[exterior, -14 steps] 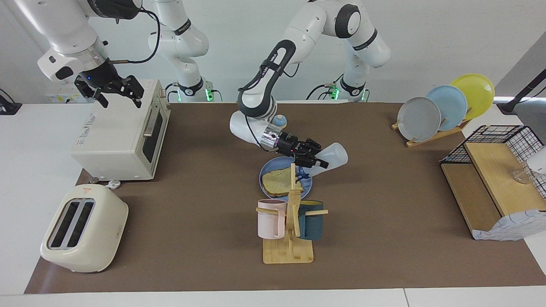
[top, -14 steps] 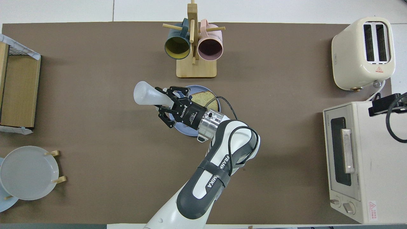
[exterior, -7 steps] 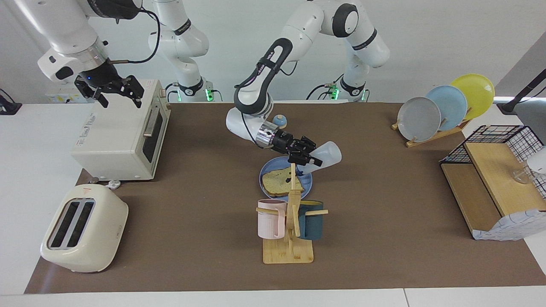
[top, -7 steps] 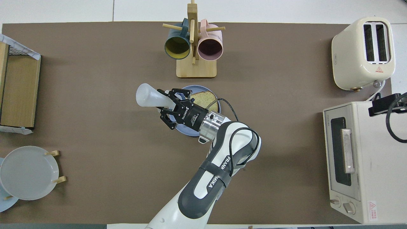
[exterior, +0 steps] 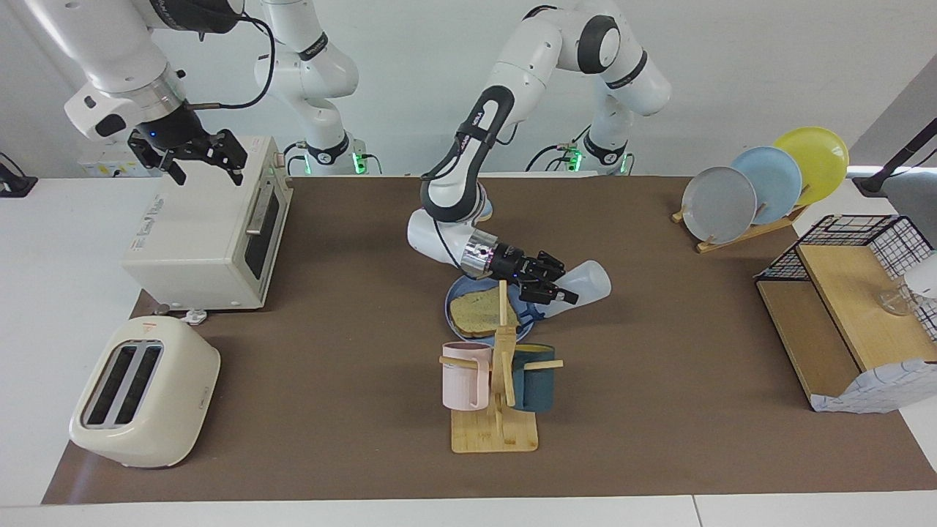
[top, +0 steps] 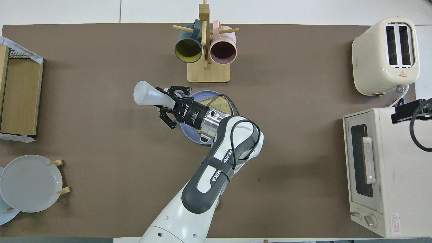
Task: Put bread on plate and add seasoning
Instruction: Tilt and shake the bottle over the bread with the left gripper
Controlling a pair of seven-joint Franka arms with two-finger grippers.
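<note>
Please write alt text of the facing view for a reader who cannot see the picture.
The left gripper holds the seasoning bottle tipped on its side over the edge of the periwinkle plate, where the bread lies. The mug rack stands farther from the robots than the plate. The right gripper waits open above the toaster oven.
</note>
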